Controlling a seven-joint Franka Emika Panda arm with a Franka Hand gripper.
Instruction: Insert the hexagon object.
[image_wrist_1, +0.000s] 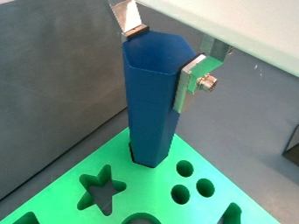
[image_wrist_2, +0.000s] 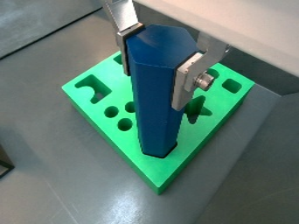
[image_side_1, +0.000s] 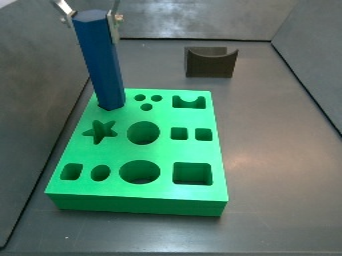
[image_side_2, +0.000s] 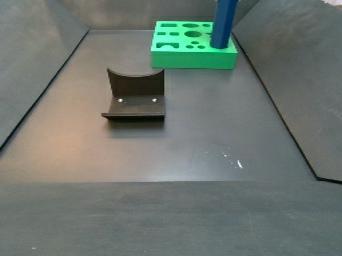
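The tool (image_wrist_1: 162, 59) sits high over one corner of the green block (image_side_1: 160, 165). Its two flat silver fingers (image_wrist_2: 187, 80) press on the top part of the blue bar (image_wrist_2: 158, 92), one on each side, so the tool is closed on the bar and holds it.

The bar is tall, slim and dull. It has flat sides and sharp edges, and its top has six sides. It stands nearly straight up, leaning a tiny bit in a side view (image_side_1: 100, 58). Its lower end is at a corner of the block, in both wrist views. I cannot tell if the end is down in a hole or only resting on top.

The block is flat, smooth and bright green. Its top has many holes cut in it. There is a star hole (image_side_1: 100, 129), round holes big (image_side_1: 143, 132) and small, square holes (image_side_1: 193, 175) and a notched one (image_side_1: 187, 101). All the holes that show have nothing in them.

The desk (image_side_2: 160, 160) is dark grey and dull, with low dark walls around it. A small dark piece (image_side_2: 134, 97) with a curved dip on top stands on the desk, well apart from the block. It looks hard and matte.
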